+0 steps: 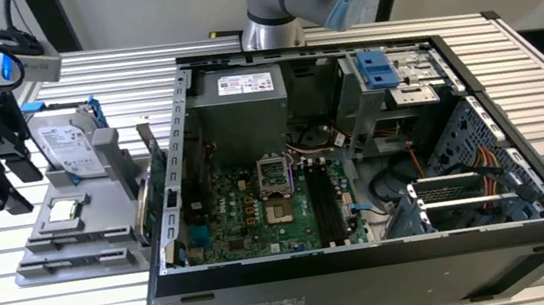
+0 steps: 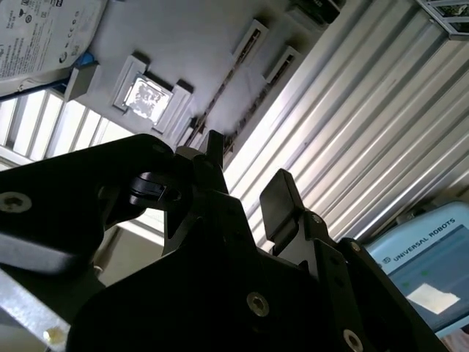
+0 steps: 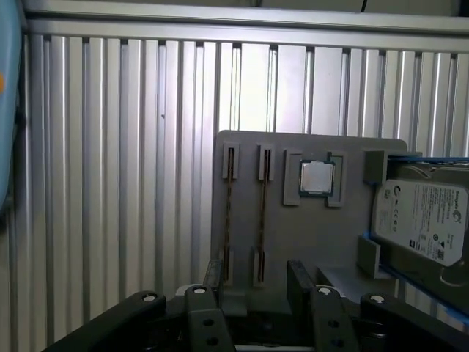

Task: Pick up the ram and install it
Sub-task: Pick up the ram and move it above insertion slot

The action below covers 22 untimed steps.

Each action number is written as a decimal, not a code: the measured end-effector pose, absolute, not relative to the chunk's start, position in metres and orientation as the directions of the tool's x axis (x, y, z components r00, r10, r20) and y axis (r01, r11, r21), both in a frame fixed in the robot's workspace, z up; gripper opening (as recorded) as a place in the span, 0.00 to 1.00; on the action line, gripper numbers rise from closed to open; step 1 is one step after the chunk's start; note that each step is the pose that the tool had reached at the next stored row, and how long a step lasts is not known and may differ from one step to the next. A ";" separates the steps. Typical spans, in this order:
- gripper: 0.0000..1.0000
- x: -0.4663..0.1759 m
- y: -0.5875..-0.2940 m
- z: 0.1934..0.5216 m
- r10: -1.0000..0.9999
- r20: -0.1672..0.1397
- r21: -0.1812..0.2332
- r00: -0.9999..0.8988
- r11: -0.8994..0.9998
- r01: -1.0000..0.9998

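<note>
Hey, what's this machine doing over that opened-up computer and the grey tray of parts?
A robot arm's black gripper hovers with fingers open and empty above a grey holder tray beside the open black computer case. Two thin, long ram sticks stand on edge in the tray's slots, near a small square silver processor chip and a silver hard drive. Neither stick has been picked up yet.

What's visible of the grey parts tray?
The grey parts tray is a flat, plastic-looking slab on the ribbed table, at the exterior view's left of the computer case. Two long slots each hold a thin ram stick edge-on; a square pocket holds the processor; the hard drive rests at one end. The claw hovers open above.
</note>
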<state>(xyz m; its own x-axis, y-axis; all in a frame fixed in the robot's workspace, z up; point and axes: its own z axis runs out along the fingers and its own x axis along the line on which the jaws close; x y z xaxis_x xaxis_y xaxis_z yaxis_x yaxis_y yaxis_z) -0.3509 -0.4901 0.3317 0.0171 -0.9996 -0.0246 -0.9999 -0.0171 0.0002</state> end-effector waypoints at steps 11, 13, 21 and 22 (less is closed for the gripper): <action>1.00 -0.351 -0.490 0.322 -1.000 -0.025 0.000 0.017 -0.017 -1.000; 1.00 -0.351 -0.490 0.320 -1.000 -0.025 0.000 0.017 -0.017 -1.000; 1.00 -0.351 -0.490 0.313 -1.000 -0.025 0.001 0.017 -0.017 -1.000; 1.00 -0.351 -0.490 0.312 -1.000 -0.025 0.002 0.016 -0.016 -1.000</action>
